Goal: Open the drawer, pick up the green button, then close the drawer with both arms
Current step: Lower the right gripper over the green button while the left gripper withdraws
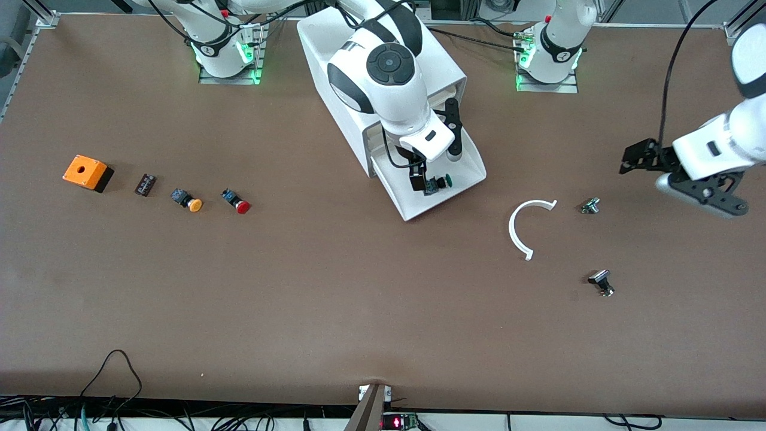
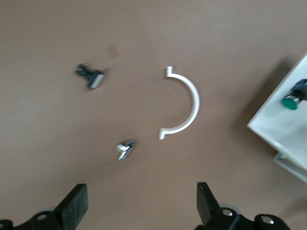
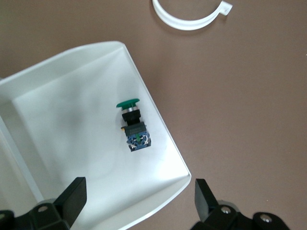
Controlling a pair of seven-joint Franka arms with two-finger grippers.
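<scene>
The drawer stands pulled out of the white cabinet, toward the front camera. In it lies the green-capped button on its side, its blue-and-black body plain in the right wrist view. My right gripper hangs open over the drawer, above its front lip, holding nothing and short of the button. My left gripper hovers open and empty over bare table toward the left arm's end. From there the drawer's corner and the button show.
A white half ring and two small metal parts lie between the drawer and my left gripper. Toward the right arm's end sit an orange box, a small dark part, an orange-yellow-capped button and a red-capped button.
</scene>
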